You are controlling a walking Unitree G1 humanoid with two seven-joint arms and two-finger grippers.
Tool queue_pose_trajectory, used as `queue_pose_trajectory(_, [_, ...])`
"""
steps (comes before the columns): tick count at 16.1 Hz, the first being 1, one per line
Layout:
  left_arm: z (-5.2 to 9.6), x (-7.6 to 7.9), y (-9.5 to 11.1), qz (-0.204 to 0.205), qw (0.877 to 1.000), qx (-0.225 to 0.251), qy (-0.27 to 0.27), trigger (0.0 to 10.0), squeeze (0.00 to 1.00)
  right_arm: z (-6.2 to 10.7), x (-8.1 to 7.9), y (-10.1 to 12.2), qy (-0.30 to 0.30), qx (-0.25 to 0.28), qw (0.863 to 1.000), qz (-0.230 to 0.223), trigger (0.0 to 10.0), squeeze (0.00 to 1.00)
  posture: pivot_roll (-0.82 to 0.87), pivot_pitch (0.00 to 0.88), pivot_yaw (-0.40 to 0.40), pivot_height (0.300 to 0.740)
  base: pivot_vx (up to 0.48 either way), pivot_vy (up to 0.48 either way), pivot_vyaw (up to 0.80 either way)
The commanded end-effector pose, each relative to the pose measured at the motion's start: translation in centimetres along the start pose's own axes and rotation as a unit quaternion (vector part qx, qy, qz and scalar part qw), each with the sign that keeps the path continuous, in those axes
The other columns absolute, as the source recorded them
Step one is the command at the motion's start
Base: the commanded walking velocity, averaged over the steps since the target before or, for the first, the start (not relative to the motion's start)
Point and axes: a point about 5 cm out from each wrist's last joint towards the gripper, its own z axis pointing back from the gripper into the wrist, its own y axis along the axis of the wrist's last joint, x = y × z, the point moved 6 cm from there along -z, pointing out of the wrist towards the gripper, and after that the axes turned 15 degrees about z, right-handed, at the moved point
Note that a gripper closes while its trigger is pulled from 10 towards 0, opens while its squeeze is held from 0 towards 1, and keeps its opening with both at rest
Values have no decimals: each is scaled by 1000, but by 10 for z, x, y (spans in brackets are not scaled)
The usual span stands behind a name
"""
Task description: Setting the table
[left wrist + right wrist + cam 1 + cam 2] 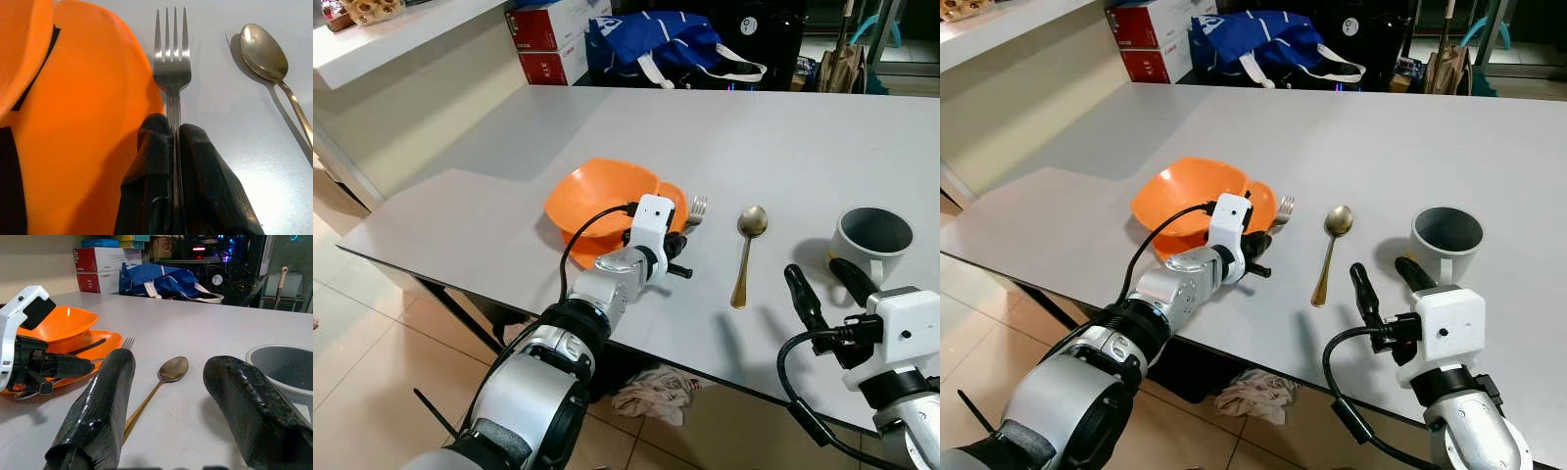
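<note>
Fork (172, 73) sits pinched by its handle between the 2 black fingers of the left gripper (174, 134), tines pointing to the far side of the grey table (783, 137), just right of an orange plate (98, 147). An orange bowl (602, 196) rests on that plate. Right of the fork lies a gold spoon (746, 250), apart from it, and further right stands a grey mug (869, 240). The right gripper (171, 406) hovers near the table's near edge with its fingers spread wide and nothing between them, close to the mug.

Thin, stiff and smooth, the fork looks light but likely to swivel or slip in a narrow pinch, so a hold around mid-handle seems safest. Room is tight on the left, where the plate's rim stands just beside the fork. The strip between fork and spoon offers bare surface for laying it down. The far half of the table is open, with bags and boxes beyond it.
</note>
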Motion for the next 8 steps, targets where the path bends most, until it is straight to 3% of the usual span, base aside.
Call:
queue_pose_trajectory(1, [-15,126,-10,9,990,-15,-138,0,0,0,-5,5,3,4,1000,-4,10000,0,-264,0,213,740,0,0,0])
queue_pose_trajectory(8, [-15,128,-11,6,990,-16,-141,0,0,0,-6,4,4,4,1000,-5,10000,0,-267,0,215,740,0,0,0])
